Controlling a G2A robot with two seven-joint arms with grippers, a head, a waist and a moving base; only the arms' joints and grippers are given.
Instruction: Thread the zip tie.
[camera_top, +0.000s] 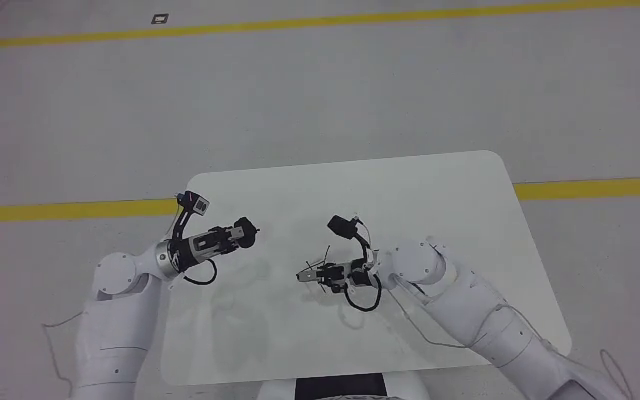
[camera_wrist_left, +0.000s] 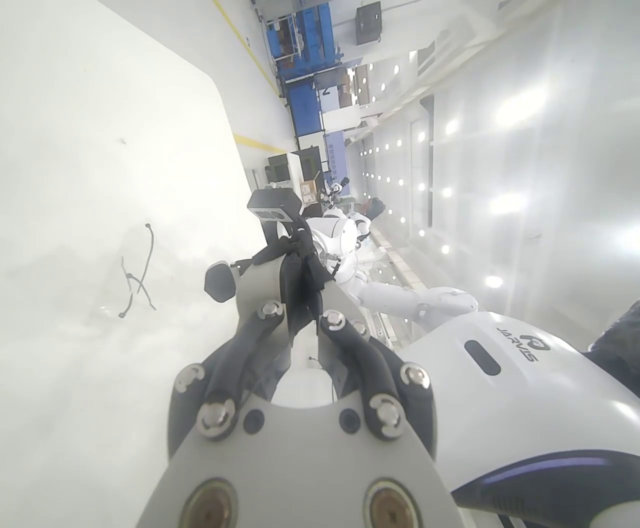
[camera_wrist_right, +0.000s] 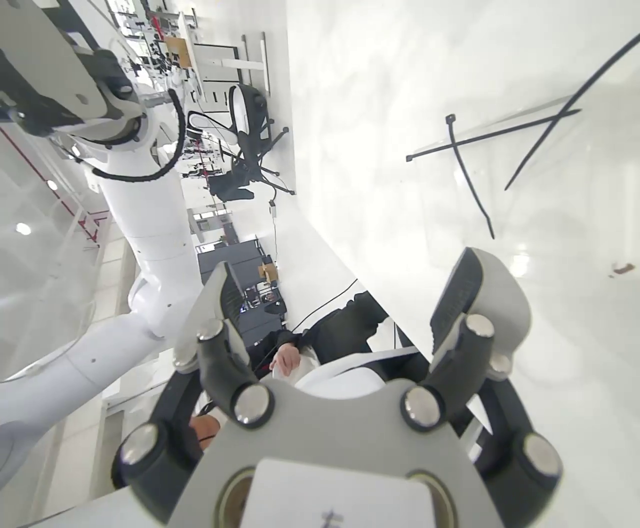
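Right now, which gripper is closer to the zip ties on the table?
Right. The right gripper is open and close to the zip ties, which lie just ahead of it. The left gripper is farther off across the table, on the robot's left side.

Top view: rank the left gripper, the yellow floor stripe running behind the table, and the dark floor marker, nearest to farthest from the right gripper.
1. The left gripper, over the table on the robot's left, close to the right gripper.
2. The yellow floor stripe, just past the table's far edge.
3. The dark floor marker, far out on the floor.
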